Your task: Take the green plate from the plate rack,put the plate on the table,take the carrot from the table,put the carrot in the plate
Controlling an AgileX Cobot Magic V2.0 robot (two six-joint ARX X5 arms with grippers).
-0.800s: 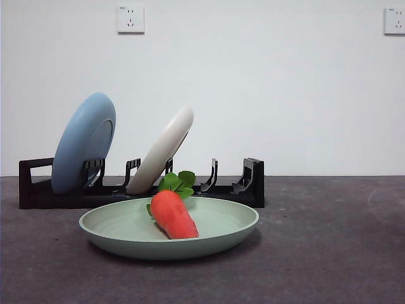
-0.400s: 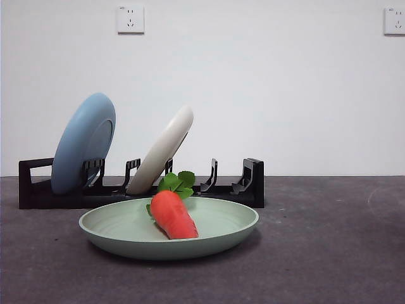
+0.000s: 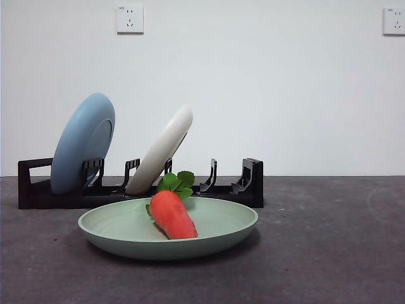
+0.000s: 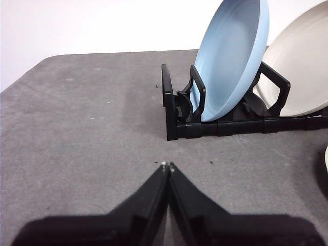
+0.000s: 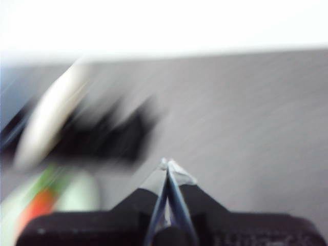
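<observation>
both pincers closed; carrot (image 3: 172, 215) in green plate (image 3: 221, 231).

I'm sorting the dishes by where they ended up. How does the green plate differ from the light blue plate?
The green plate lies flat on the table; the light blue plate stands tilted on edge in the plate rack. The green plate holds the carrot; the light blue plate holds nothing. One is pale sage green, the other light blue. Both are round, matte and shallow.

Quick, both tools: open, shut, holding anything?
Left tool: shut, holding nothing, above the dark grey table.
Right tool: shut, holding nothing; view blurred.
</observation>
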